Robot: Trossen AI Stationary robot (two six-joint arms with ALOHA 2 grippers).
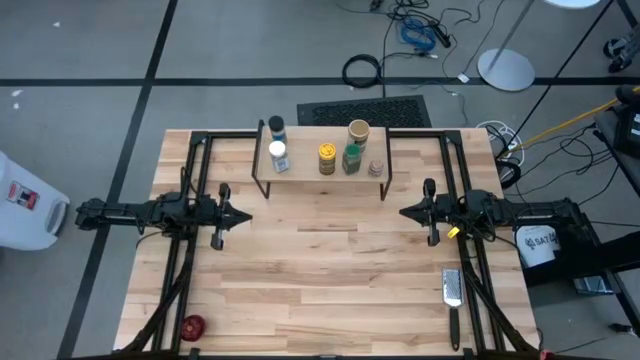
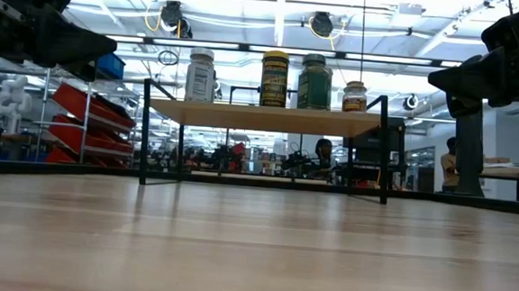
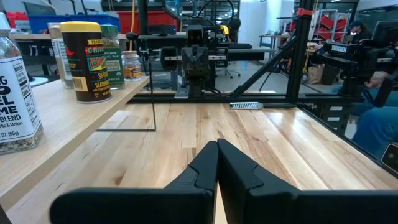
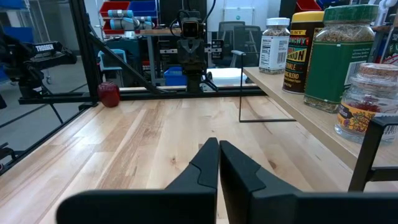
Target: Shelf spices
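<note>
The shelf point(image 1: 308, 175) stands on its thin black legs at the table's far middle, and its wood plank point(image 2: 266, 118) carries several spice jars. Along the front are the white-capped jar point(image 2: 201, 75), the yellow jar point(image 2: 273, 78), the green-lidded jar point(image 2: 315, 81) and a small clear jar point(image 2: 355, 96). Behind them stand a dark-lidded jar point(image 1: 276, 128) and a tan jar point(image 1: 358, 130). My left gripper point(image 1: 245, 214) point(image 3: 217, 144) is shut and hangs over the table left of the shelf. My right gripper point(image 1: 403, 211) point(image 4: 219, 143) is shut to its right. The two point at each other and touch nothing.
A small red round object point(image 1: 192, 325) lies near the table's near left corner, also visible in the right wrist view point(image 4: 109, 93). A flat metal grater point(image 1: 452, 290) with a black handle lies near the near right edge. Bare wood lies between the grippers.
</note>
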